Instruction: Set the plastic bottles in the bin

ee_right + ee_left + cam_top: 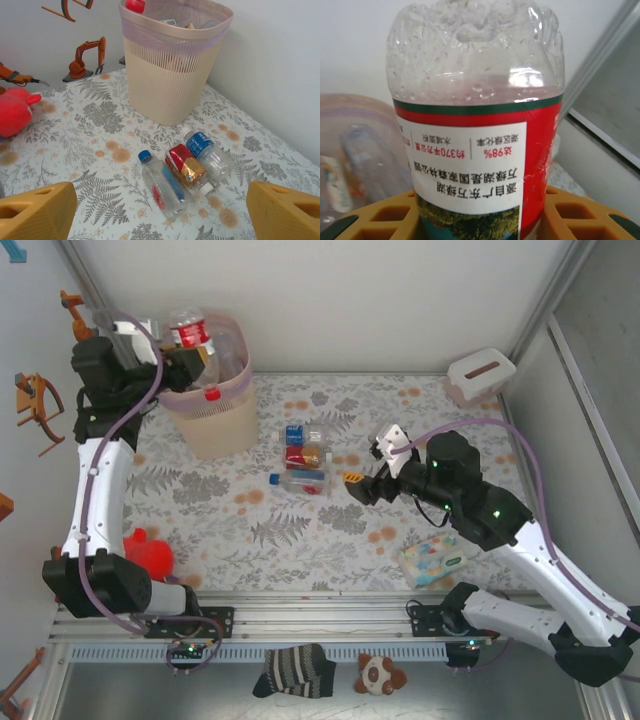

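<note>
Left pincer [480, 222] is gripping a red-label bottle [470, 150], holding it over the open bin [215, 425]. Right pincer [160, 207] is hanging wide open above the desk [75, 150]. Three bottles [182, 167] are lying side by side just ahead, near the bin.

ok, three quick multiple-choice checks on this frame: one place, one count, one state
1. Where is the bottle held by the left gripper? A over the bin; B by the tissue box; C beside the red toy.
2. Bottles lying on the table? A one; B three; C six.
3. Right gripper? A shut on a bottle; B shut on the wipes pack; C open, empty.
1 A: it hangs over the bin's rim. 2 B: three lie side by side. 3 C: fingers wide apart, nothing between.
</note>
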Available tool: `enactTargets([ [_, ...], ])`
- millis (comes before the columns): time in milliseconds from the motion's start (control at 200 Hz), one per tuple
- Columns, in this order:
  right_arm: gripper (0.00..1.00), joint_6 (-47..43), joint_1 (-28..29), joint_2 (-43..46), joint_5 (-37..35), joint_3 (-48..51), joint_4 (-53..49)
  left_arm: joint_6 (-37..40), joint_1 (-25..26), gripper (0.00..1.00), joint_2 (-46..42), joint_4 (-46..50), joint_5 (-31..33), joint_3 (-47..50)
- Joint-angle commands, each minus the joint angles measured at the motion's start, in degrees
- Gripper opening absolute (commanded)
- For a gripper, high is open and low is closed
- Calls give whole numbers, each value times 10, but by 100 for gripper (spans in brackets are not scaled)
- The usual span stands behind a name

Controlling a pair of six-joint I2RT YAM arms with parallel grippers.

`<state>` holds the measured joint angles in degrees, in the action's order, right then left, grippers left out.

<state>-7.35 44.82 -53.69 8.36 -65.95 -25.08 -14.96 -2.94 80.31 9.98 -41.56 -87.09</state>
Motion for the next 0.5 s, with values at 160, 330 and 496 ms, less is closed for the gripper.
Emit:
enactTargets([
  [160, 87, 3, 2, -8, 11, -11, 14, -56, -57, 38, 79, 68, 30, -122],
  [330, 87, 4, 2, -12, 14, -18, 14, -41, -62, 38, 129, 125, 93, -189],
  [496, 86, 2, 2, -14, 12, -21, 15, -20, -62, 38, 204, 204, 121, -277],
])
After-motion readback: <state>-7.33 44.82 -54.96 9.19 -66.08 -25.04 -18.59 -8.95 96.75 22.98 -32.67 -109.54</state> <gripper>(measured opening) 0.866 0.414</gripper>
